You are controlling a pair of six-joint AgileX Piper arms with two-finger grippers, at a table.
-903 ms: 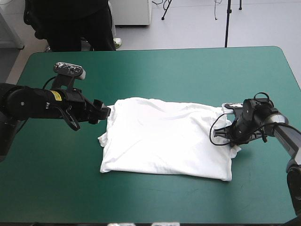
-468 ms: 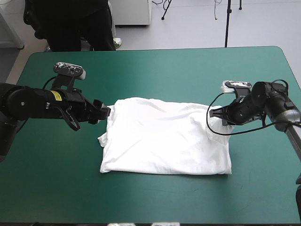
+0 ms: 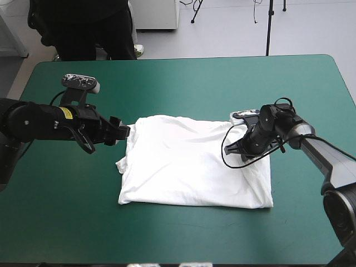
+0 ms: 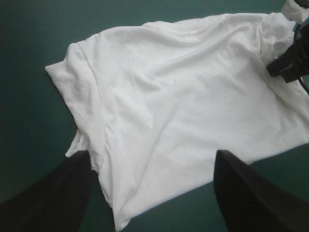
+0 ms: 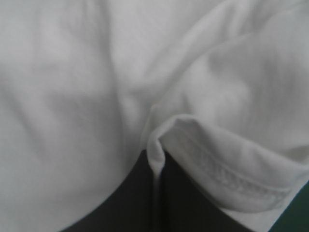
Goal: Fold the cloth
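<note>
White T-shirt (image 3: 189,167) lies flat on teal-green table (image 3: 194,83).

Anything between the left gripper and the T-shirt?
Nothing visible. The left gripper is open, high above the table by the left edge of the T-shirt. The right gripper is shut on a hem at the opposite side, out of the way.

Bright even light, faint soft shadows

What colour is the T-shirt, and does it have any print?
The T-shirt is plain white, without print; clearest in the left wrist view.
</note>
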